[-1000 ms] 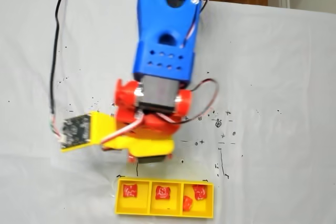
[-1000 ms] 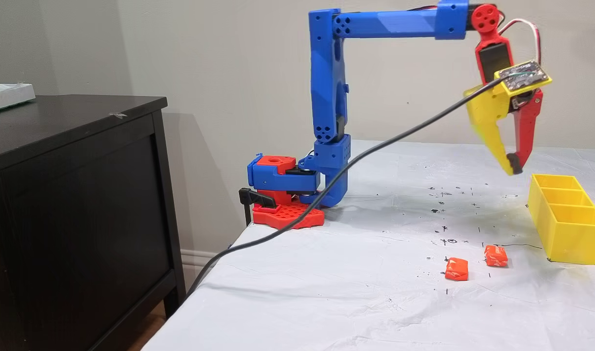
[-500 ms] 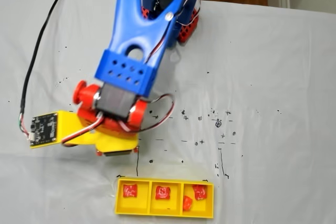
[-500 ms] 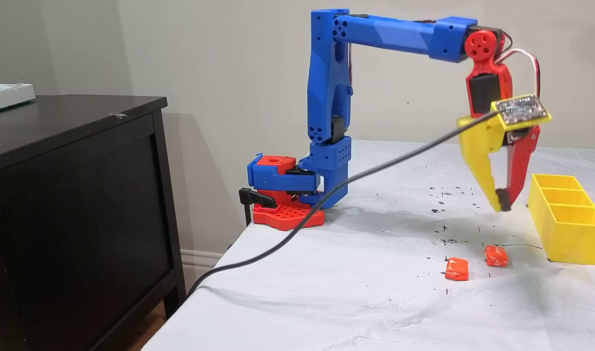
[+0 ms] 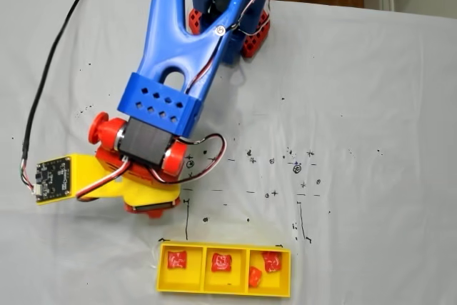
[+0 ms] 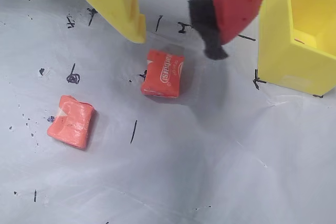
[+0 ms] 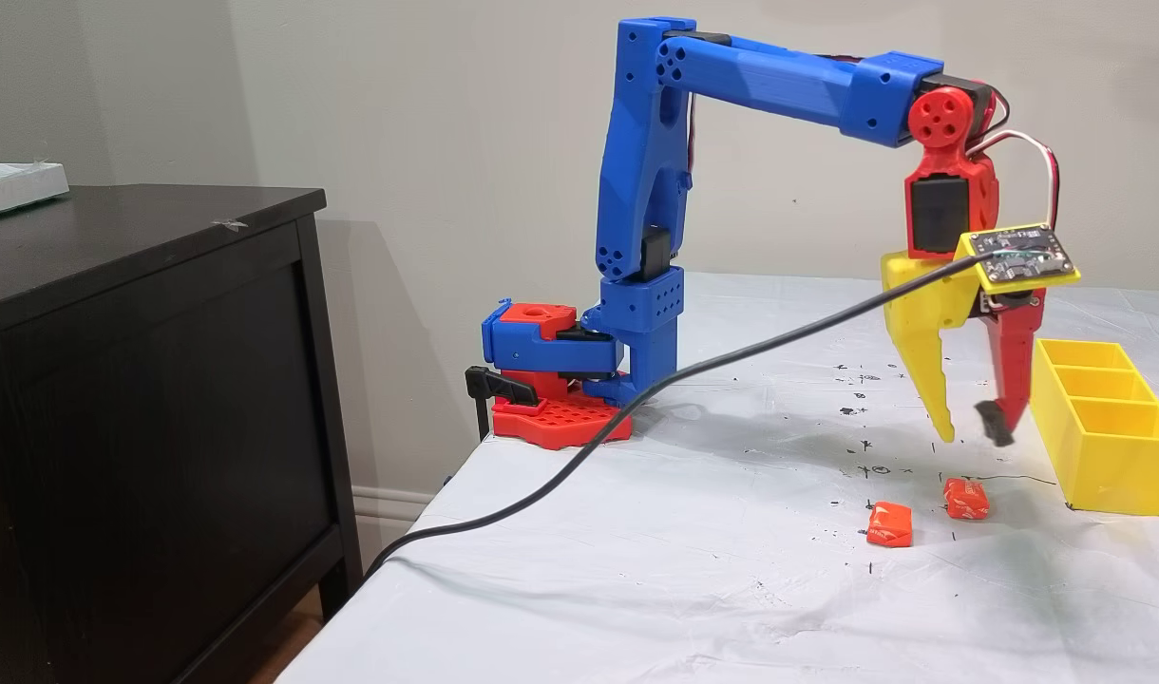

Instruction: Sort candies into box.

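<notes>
The tabletop (image 7: 693,570) is covered by a wrinkled white sheet bearing scattered black pen marks. A yellow three-compartment tray (image 7: 1107,456) rests on it near the right edge in the side fixed view; from above, the tray (image 5: 223,287) sits at the lower edge. Two orange wrapped candies lie apart on the sheet near the tray: one (image 6: 164,74) close to it, the other (image 6: 71,121) farther out. The arm's red base (image 7: 560,418) stands at the rear edge. A black cable (image 7: 579,456) trails off the front-left side.
</notes>
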